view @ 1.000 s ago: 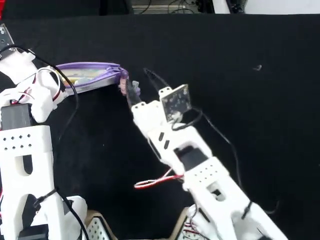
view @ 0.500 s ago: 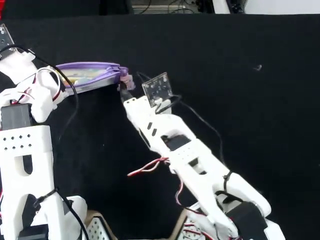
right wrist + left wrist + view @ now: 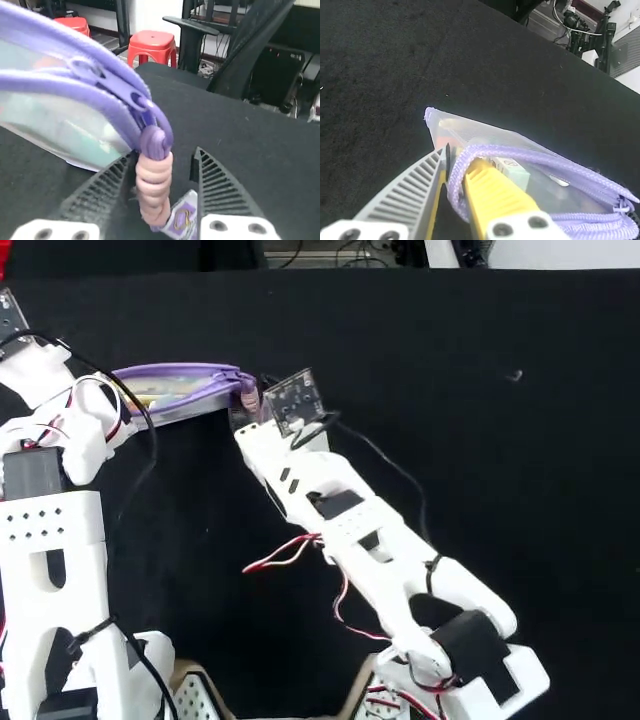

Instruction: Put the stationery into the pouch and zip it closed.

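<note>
A clear pouch trimmed in purple sits held off the black cloth of the desk, toward its far left corner, between two white arms. The left gripper has its grey and yellow fingers clamped on the pouch's purple edge. At the pouch's other end, the right gripper has its fingers apart, with the coiled pink zip pull hanging between them, close against one finger and clear of the other.

Beyond the desk's far edge, the right wrist view takes in red stools and a black office chair. The left wrist view catches black equipment stands past the desk's edge.

From above, the left arm covers the pouch's left end and the grip there, and the right arm's circuit board sits over the right gripper's fingers, so their spread cannot be read from that angle. The left wrist view shows a pale block-shaped item through the clear side; what it is cannot be made out. The right wrist view shows the purple slider with two zip edges running apart from it.
</note>
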### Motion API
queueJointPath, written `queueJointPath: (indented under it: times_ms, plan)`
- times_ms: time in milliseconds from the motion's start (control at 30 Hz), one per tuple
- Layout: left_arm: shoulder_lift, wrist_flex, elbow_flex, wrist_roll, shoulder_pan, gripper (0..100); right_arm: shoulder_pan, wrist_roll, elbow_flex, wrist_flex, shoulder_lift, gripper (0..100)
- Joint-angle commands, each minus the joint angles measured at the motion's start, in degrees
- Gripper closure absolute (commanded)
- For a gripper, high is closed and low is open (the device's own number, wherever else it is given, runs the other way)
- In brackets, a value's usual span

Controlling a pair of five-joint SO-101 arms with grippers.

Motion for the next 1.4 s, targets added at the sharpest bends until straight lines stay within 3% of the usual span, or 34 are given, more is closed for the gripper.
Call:
queueJointPath:
  times_ms: [0, 167, 500, 733, 1067, 1367]
  plan:
    - [0.18, -0.7, 0.13, 0.44, -0.75, 97, -1.41, 2.02, -2.86, -1.05, -0.48, 86.1]
    - [0.18, -0.7, 0.13, 0.44, -0.75, 97, -1.14, 2.46, -3.03, -1.05, -0.48, 98.9]
    - [0.18, -0.79, 0.22, 0.44, -0.75, 97, -0.53, 2.46, -1.36, -0.97, -0.48, 96.4]
    - [0.18, -0.7, 0.22, 0.44, -0.75, 97, -0.88, 2.29, -0.31, -1.05, -0.48, 79.2]
    - [0.18, -0.7, 0.22, 0.44, -0.75, 97, -0.53, 2.29, 1.8, -1.41, -1.54, 87.6]
    - [0.18, -0.7, 0.22, 0.44, -0.75, 97, -0.62, 2.02, 6.9, -1.41, -10.68, 87.9]
